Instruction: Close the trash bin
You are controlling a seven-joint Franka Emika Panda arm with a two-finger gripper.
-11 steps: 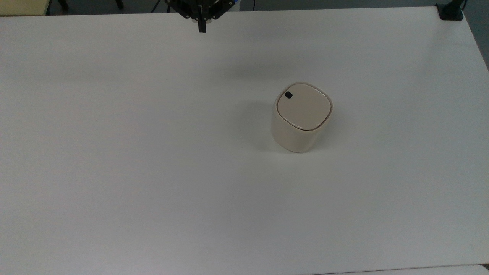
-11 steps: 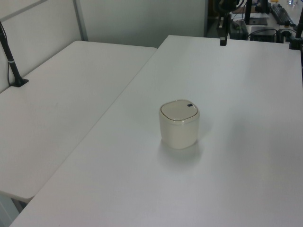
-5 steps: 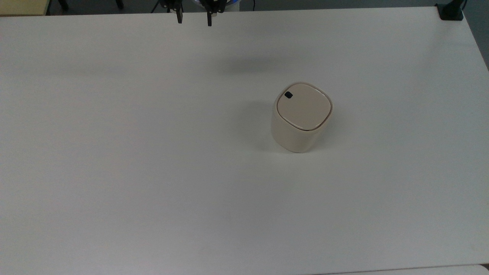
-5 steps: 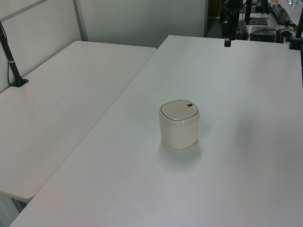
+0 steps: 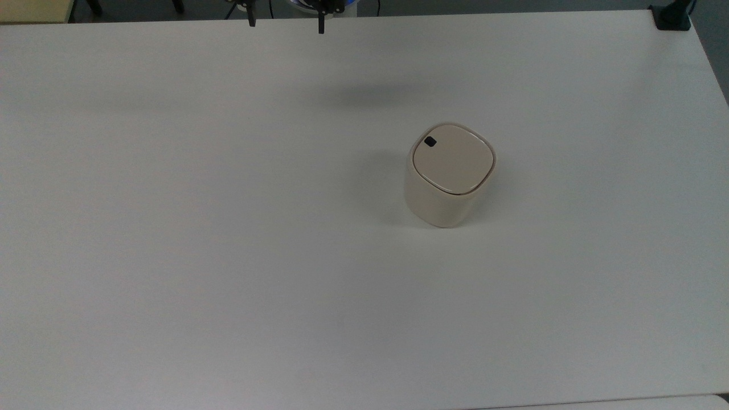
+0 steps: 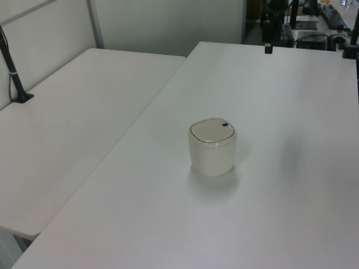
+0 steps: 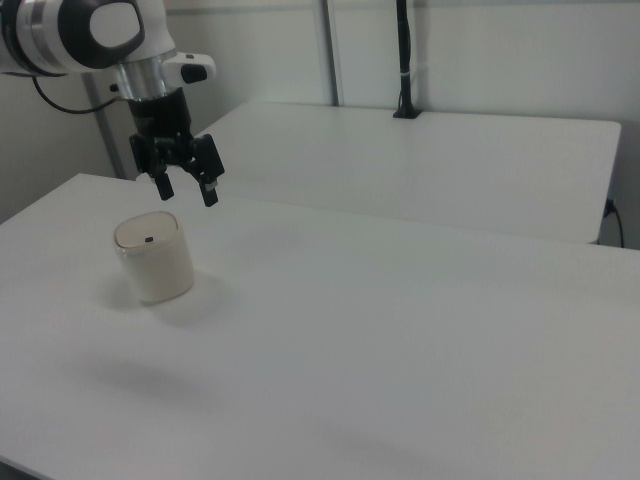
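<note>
From my end, the biggest thing on screen is the white table, with a second white table butted up on the left view's left. The arm hangs in the air at the right view's upper left. The trash bin stands upright on the table, a bit right of centre in the top view, nothing touching it. Its lid lies flat and flush with the rim, so it looks closed to me. The gripper hovers well apart from the bin, over the table's far edge in the top view, fingers spread wide with nothing between them. Tiny black square mark sits on the lid's corner.
</note>
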